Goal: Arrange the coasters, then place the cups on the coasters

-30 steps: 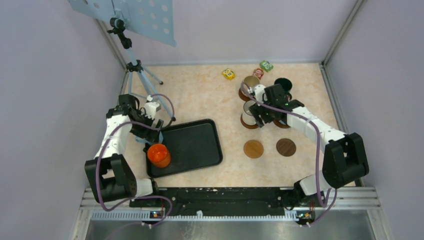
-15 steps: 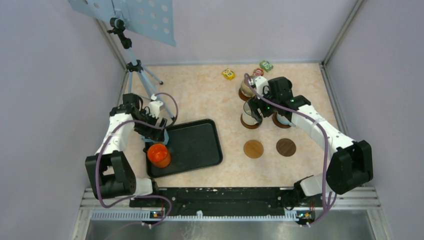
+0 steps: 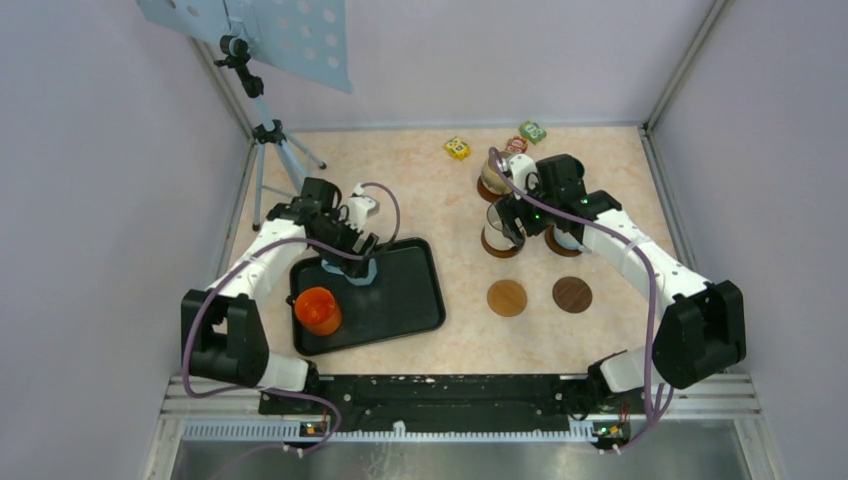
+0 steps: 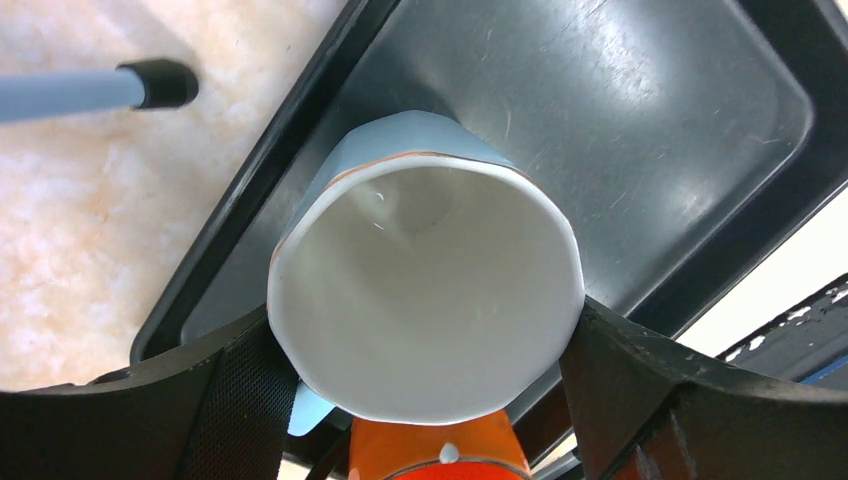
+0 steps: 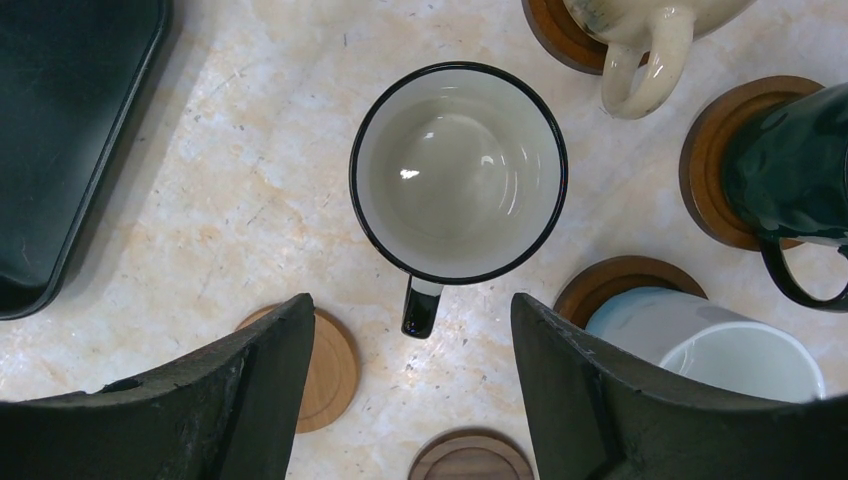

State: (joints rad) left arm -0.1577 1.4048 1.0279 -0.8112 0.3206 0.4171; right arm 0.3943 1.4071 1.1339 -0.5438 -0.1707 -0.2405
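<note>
My left gripper [image 3: 345, 262] [image 4: 425, 315] is shut on a white cup with a light-blue outside [image 4: 425, 290] [image 3: 352, 273], held over the black tray [image 3: 400, 290] [image 4: 650, 130]. An orange cup [image 3: 318, 308] [image 4: 430, 455] stands in the tray's near left corner. My right gripper [image 3: 515, 215] [image 5: 410, 305] hangs open above a white dark-rimmed cup [image 5: 458, 170] [image 3: 497, 228]. A beige cup [image 5: 640, 40], a dark green cup [image 5: 790, 170] and a pale-blue cup [image 5: 700, 345] each sit on a coaster [image 5: 610, 285]. Two coasters lie bare: a light one [image 3: 507, 297] [image 5: 330, 370] and a dark one [image 3: 572, 294] [image 5: 470, 458].
A tripod [image 3: 270, 135] stands at the back left; one of its legs [image 4: 90, 90] ends close to the tray's edge. Yellow [image 3: 457, 148], red [image 3: 516, 145] and green [image 3: 532, 130] blocks lie by the back wall behind the cups.
My left gripper has swung right from the tray's left edge to over the tray, carrying the white and light-blue cup. The right gripper rose and shifted slightly, then stayed still.
</note>
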